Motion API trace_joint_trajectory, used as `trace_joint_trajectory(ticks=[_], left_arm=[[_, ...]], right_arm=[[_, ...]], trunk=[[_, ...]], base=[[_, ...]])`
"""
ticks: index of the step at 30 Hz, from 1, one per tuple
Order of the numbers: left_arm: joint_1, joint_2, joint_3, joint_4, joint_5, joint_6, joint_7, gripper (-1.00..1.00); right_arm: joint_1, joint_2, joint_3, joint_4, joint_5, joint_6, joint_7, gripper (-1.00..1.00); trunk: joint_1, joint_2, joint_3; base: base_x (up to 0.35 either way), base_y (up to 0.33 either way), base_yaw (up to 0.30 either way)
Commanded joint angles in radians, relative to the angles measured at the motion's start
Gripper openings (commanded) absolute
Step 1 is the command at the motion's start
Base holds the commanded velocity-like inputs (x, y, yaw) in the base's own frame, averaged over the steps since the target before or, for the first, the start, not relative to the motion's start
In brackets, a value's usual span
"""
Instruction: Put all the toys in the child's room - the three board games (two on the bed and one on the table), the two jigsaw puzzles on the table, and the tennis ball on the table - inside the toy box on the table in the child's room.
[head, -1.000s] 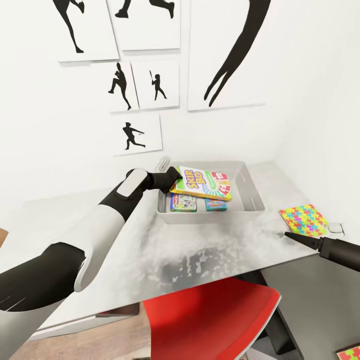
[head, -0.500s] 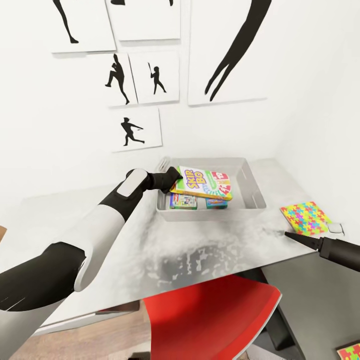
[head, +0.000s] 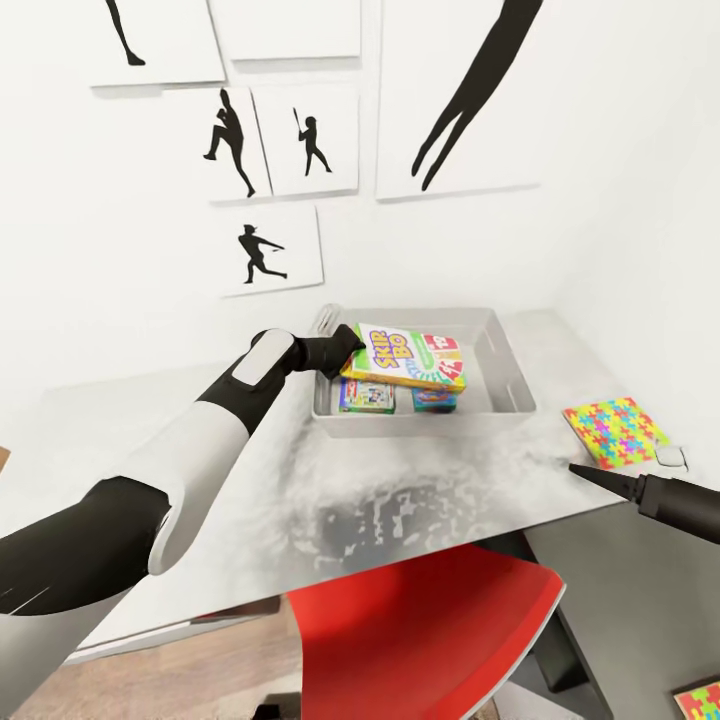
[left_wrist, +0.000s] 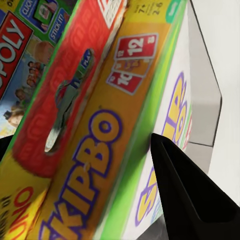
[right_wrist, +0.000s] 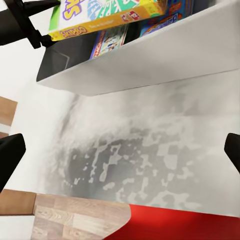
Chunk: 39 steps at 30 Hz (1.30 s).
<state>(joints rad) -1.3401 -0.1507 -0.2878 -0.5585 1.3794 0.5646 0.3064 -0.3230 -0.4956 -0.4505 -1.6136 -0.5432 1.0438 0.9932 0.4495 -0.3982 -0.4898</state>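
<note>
Grey mottled table (head: 420, 500) top under white walls hung with black silhouette prints (head: 268, 250); red chair (head: 420, 640) at the near edge, wood floor below. Head view: left gripper (head: 347, 345) reaches over the rim of the toy box (head: 500, 345), pinching the near corner of the SKIP-BO box (head: 405, 360), which is held tilted above the bin contents. Under it in the bin lie the MONOPOLY box (head: 366, 396) and a smaller blue game box (head: 434, 400). Right gripper (head: 600, 478) hangs over the table edge, well apart from the bin; a jigsaw puzzle (head: 614, 432) lies just beyond its tip, beside a small white object (head: 673, 458). Second puzzle corner (head: 700, 702) on the dark wing at the frame's lower right.

Left wrist view: one black finger (left_wrist: 187, 200) pressed on the SKIP-BO box (left_wrist: 100, 150) face, box edge running between the fingers; MONOPOLY box (left_wrist: 20, 65) below, bin wall (left_wrist: 202, 110) beyond.

Right wrist view: right fingertips (right_wrist: 10, 157) spread wide at either frame edge, nothing between them. Ahead, bin outer wall (right_wrist: 150, 60), SKIP-BO box (right_wrist: 105, 15) above the rim with the left gripper (right_wrist: 30, 22) clamped on its corner; wood floor and red chair (right_wrist: 170, 225) under the table edge.
</note>
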Motion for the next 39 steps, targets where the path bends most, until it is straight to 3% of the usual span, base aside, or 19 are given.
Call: trace_joint_trajectory(ticks=[1, 7, 11, 17, 24, 39], left_arm=[[-0.005, 0.000, -0.002, -0.001, 0.011, 0.000, 0.006, -1.00], [-0.033, 0.001, -0.001, -0.001, 0.017, 0.000, 0.005, -1.00], [-0.054, 0.003, -0.002, -0.001, 0.048, -0.001, 0.005, -1.00], [-0.065, 0.006, -0.004, -0.001, 0.063, -0.001, -0.011, -1.00], [-0.070, 0.009, -0.009, 0.011, 0.063, -0.002, -0.052, -1.00], [-0.072, 0.010, -0.014, 0.017, 0.057, -0.005, -0.058, -1.00]], right_arm=[[-0.001, 0.000, -0.001, 0.000, 0.003, 0.003, 0.005, 1.00], [-0.001, 0.000, -0.001, 0.000, 0.003, 0.003, 0.005, 1.00], [-0.001, 0.001, 0.000, 0.000, 0.003, 0.003, 0.005, 1.00], [-0.001, 0.002, 0.001, 0.000, 0.003, 0.003, 0.005, 1.00], [-0.001, 0.001, 0.001, 0.000, 0.003, 0.003, 0.005, 1.00], [-0.001, -0.001, 0.000, 0.000, 0.003, 0.003, 0.005, 1.00]], trunk=[[0.000, -0.002, -0.003], [0.000, -0.002, -0.013], [0.000, -0.002, -0.020], [0.000, -0.002, -0.029], [0.000, -0.002, -0.041], [0.000, -0.002, -0.065]], base=[[0.000, 0.000, 0.000], [0.000, 0.000, 0.000], [0.000, 0.000, 0.000], [0.000, 0.000, 0.000], [0.000, 0.000, 0.000], [0.000, 0.000, 0.000]])
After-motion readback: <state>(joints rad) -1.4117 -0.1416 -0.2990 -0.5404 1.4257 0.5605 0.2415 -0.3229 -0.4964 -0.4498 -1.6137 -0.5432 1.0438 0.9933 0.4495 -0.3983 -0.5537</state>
